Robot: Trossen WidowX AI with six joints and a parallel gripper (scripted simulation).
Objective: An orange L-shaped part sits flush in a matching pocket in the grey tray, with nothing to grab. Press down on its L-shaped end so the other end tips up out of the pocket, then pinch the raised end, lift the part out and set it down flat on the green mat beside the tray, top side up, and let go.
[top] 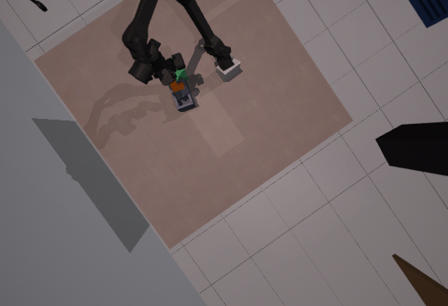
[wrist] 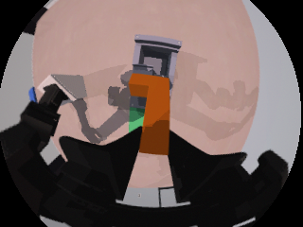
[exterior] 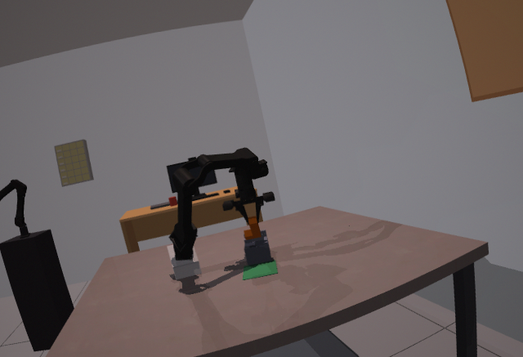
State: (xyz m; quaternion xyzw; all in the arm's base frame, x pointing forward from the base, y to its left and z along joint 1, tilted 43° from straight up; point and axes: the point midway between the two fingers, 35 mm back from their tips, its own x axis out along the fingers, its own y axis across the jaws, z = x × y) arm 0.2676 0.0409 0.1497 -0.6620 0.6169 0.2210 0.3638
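We find the black parallel-jaw gripper [top: 171,81] [exterior: 252,219] [wrist: 154,130] clenched on the orange L-shaped part [top: 177,86] [exterior: 254,231] [wrist: 157,101], its two fingers bearing on opposite sides of the straight end. The part's L-shaped end points away from the gripper and hangs lower than the pinched end, so we record the part as tilted. It is out of the pocket and above the grey box-like tray [top: 186,107] [exterior: 257,255] [wrist: 158,42]; we cannot tell whether its lower end touches the rim.

The tray stands upright on the brownish-pink table [top: 253,114] [exterior: 139,302] [wrist: 95,43]. In the wrist view we see into its dark rectangular recess, where a paler floor shows between the walls. The orange part covers our view of the tray's nearer portion.

The flat green mat [top: 180,74] [exterior: 260,269] [wrist: 135,120] lies on the table just beside the tray. From the top, the gripper covers some of it. The part has yet to be set on the mat.

We note the black jointed arm [top: 141,20] [exterior: 184,213] [wrist: 40,118] rising from a pale block-shaped base [top: 231,73] [exterior: 185,269], near the tray but apart from it.
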